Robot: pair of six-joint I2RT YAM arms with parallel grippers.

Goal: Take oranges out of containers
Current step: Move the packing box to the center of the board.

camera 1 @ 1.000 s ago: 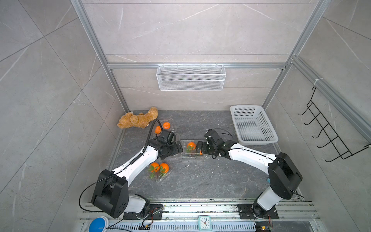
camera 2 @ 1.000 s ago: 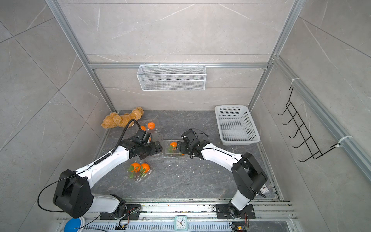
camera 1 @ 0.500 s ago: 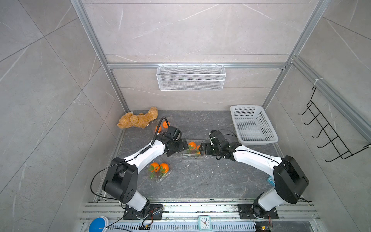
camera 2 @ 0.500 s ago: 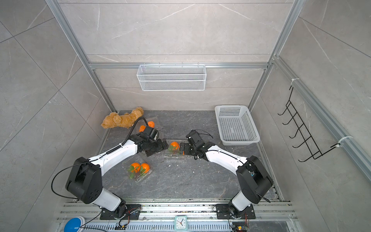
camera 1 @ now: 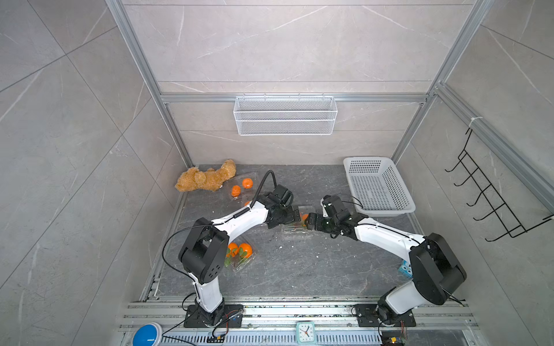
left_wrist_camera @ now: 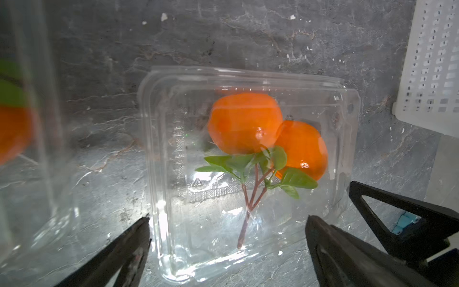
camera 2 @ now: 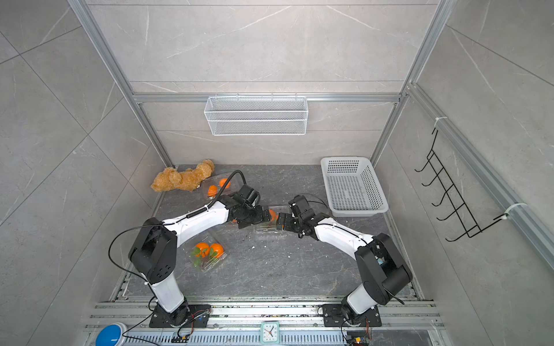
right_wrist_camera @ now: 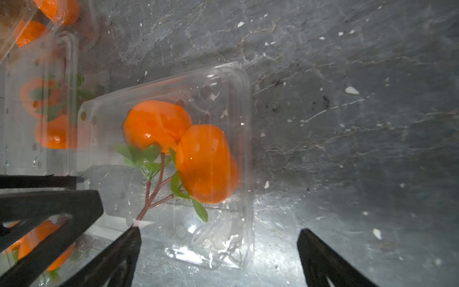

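Well left of the middle container [left_wrist_camera: 173,149], which lies on the worktop [camera 1: 299,269] with two leafy oranges [left_wrist_camera: 244,123] inside, are a teddy bear [camera 1: 207,179] and two other containers [camera 1: 241,191], each holding oranges. The left jaws stand wide apart at its left end, gripping nothing. The right jaws, equally wide and empty, are at its right end. A white basket [camera 1: 377,187] sits right of it
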